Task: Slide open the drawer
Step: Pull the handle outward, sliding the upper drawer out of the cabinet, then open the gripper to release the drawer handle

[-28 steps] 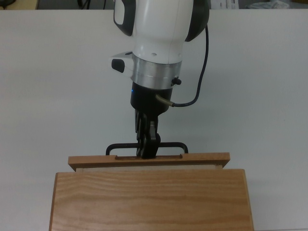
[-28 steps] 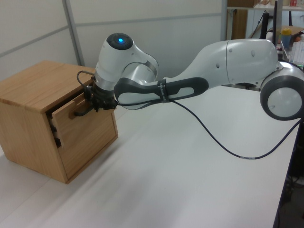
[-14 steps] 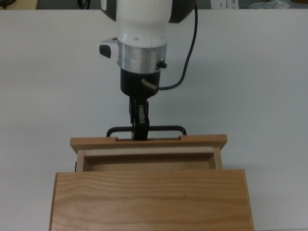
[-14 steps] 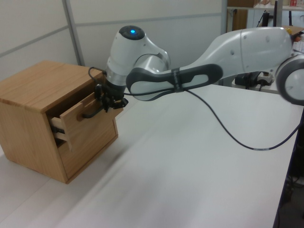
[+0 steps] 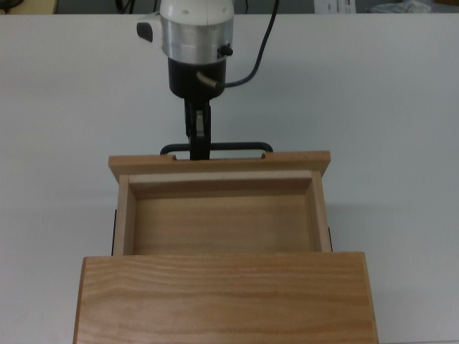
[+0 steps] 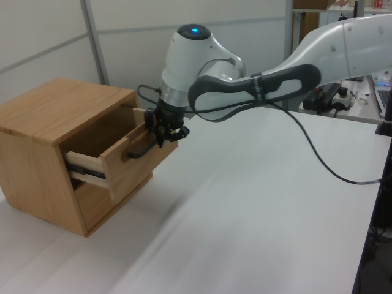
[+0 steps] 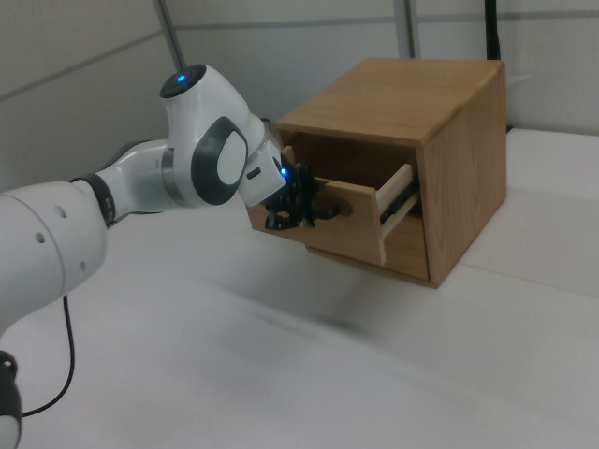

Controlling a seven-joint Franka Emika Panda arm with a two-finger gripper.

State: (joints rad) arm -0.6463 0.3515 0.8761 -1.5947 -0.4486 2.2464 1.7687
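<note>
Drawer [image 5: 222, 222] drawn far further out of cabinet [image 5: 226, 297]; gripper [image 5: 199, 143] clamped on handle [image 5: 244, 147]. Light, rigid, probably free-running; best held mid-bar.

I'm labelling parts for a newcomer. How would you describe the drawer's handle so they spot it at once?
Find the wooden cabinet on the white table; its upper drawer is pulled out. On the drawer's front panel sits the handle, a thin U-shaped bar pinched by the tool. It is the only black part on the light wood.
</note>
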